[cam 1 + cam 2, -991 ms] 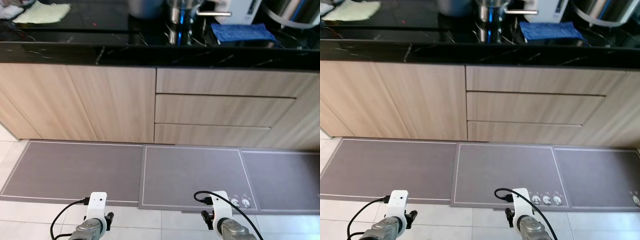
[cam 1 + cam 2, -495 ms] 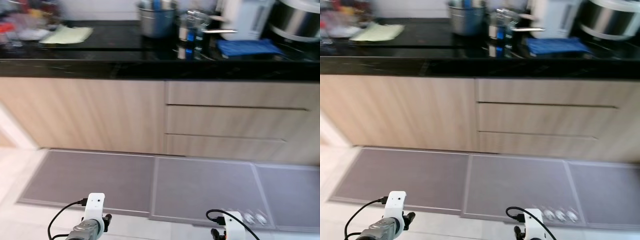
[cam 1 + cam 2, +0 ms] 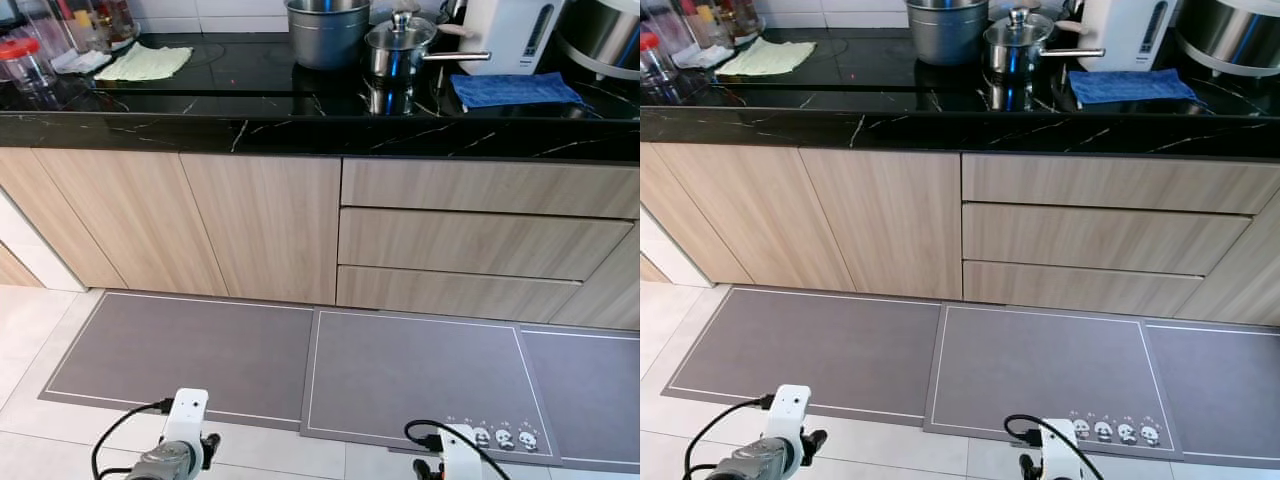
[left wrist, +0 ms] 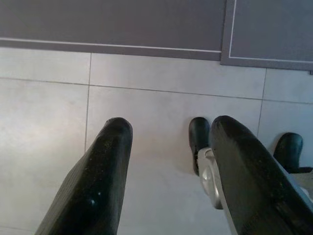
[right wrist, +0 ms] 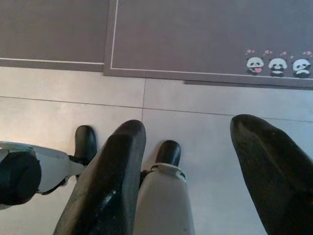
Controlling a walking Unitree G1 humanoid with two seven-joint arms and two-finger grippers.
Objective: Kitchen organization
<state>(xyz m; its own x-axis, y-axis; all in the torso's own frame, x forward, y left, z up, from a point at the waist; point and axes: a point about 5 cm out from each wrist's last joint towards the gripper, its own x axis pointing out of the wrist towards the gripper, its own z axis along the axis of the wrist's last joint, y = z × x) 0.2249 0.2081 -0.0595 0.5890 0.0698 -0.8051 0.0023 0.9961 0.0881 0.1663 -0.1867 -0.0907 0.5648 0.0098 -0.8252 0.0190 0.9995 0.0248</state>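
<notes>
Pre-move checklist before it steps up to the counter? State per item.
1. Left gripper empty, fingers apart: ok.
2. Right gripper empty, fingers apart: ok.
3. Both arms hang low over the tiled floor, away from the cabinets: ok.
4. Grey mats between robot and cabinets lie flat, nothing on them: ok.
5. Drawers and cabinet doors closed: ok.
6. Counter targets in view: lidded pot, blue cloth, yellow cloth: ok. Which item to organise first: cannot tell.
</notes>
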